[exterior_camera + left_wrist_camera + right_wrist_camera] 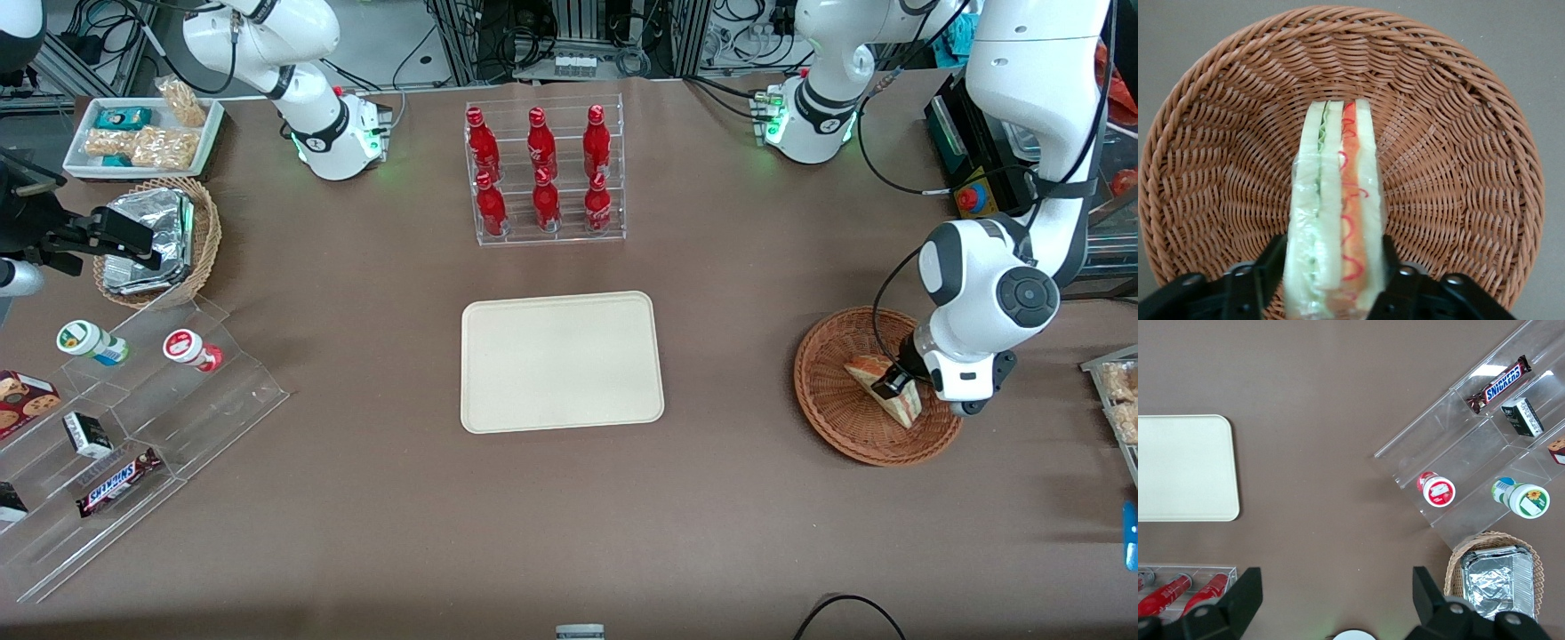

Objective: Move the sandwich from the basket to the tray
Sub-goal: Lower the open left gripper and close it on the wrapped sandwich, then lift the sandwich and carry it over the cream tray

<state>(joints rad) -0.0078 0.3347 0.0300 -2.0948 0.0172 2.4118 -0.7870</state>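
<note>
Sandwich [1335, 213] sits on edge in the basket [1458, 153], wedge pointing away from the wrist camera, with the hand [1331, 270] closed down around its wide end, one finger [1268, 267] against each bread face. Looks like grasp step is done or nearly done, lift not started. Next: straight lift clear of the basket rim, then carry toward 9 o'clock in the front view to the tray [560, 360] mid-desk, which lies well apart.

Bare table [738, 356] between basket [831, 418] and tray [562, 363]
</note>
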